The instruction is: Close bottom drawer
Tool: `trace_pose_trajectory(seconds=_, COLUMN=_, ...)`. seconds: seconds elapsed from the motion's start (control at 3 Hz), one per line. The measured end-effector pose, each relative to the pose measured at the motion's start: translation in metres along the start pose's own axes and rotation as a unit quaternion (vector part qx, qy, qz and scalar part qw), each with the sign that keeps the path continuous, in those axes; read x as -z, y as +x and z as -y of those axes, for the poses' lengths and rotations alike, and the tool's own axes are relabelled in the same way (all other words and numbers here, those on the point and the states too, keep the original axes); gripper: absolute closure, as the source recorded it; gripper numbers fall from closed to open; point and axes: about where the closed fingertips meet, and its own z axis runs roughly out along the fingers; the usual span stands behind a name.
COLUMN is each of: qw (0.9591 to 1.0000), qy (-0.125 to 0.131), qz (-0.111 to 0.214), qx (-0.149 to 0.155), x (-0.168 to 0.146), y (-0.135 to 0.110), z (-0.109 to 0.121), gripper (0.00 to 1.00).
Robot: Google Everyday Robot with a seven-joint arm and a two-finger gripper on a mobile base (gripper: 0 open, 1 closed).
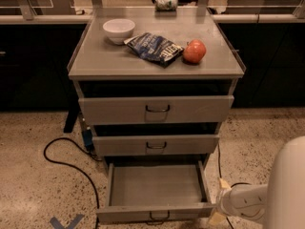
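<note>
The grey metal cabinet (156, 69) has three drawers. The bottom drawer (155, 191) is pulled far out, an empty shallow tray, with a low front panel and a small dark wire handle (157, 218). My gripper (218, 205) is low at the right, at the right front corner of the bottom drawer's front panel. Its white arm (248, 202) comes in from the lower right. Whether it touches the panel is unclear.
The top drawer (156, 109) and middle drawer (155, 145) stand slightly out. On the cabinet top are a white bowl (118, 29), a blue snack bag (155, 46) and a red apple (194, 51). A black cable (66, 161) loops on the floor at left.
</note>
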Motion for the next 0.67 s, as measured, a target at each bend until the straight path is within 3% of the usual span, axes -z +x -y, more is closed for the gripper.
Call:
trace_pose_trajectory(seconds=0.33, qw=1.0, qy=-0.008, qz=-0.002, qx=0.003, x=-0.006, y=-0.001, z=-0.002, gripper=0.0)
trace_pose_trajectory(seconds=0.67, qw=0.9991, qy=-0.029, qz=0.031, qx=-0.003, x=-0.036, y=-0.009, z=-0.023, gripper=0.0)
